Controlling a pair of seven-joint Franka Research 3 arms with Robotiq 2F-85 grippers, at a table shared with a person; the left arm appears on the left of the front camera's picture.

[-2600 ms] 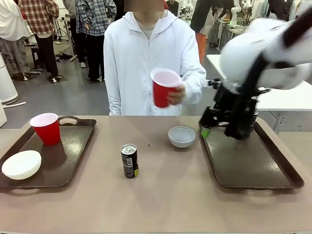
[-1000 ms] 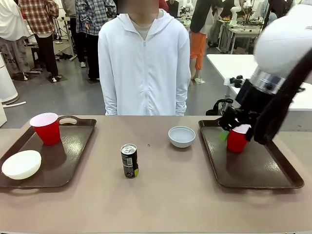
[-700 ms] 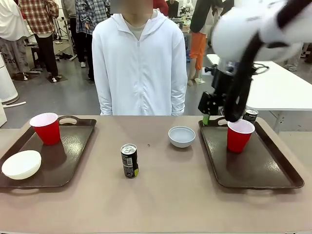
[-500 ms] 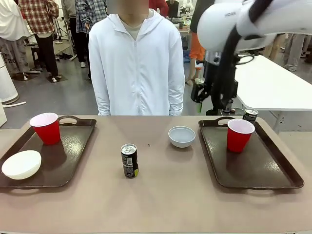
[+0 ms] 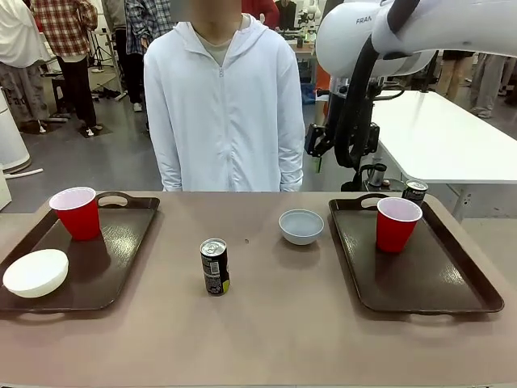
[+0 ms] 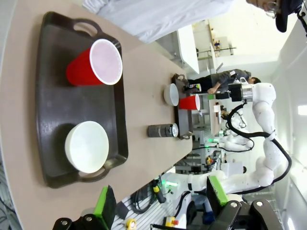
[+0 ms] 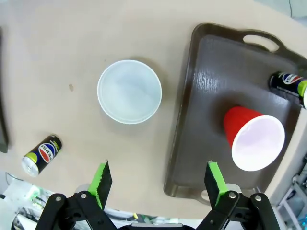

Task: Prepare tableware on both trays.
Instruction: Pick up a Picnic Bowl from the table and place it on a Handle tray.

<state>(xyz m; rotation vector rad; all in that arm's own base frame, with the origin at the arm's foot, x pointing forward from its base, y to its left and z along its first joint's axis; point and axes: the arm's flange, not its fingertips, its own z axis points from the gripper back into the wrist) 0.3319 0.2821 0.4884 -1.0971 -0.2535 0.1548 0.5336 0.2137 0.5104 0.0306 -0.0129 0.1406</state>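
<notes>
The left tray (image 5: 113, 250) holds a red cup (image 5: 77, 212) and a white bowl (image 5: 35, 272). On the right tray (image 5: 412, 279) stand a second red cup (image 5: 396, 224) and, at its far corner, a black can (image 5: 414, 191). Between the trays, on the bare table, sit another black can (image 5: 214, 266) and the grey-blue bowl (image 5: 301, 226). My right gripper (image 7: 158, 184) hangs open and empty high above that bowl (image 7: 129, 91) and the tray's inner edge (image 7: 201, 105). My left gripper (image 6: 160, 199) is open and empty, well back from the left tray (image 6: 50, 110).
A person in a white hoodie (image 5: 222, 105) stands at the far edge with both arms down. A white table (image 5: 440, 141) lies behind the right tray. Bare tabletop stretches along the near edge.
The person has put the red cup on the right tray, and my right gripper has risen up and leftward, away from it. The left arm and the other tableware have not moved.
</notes>
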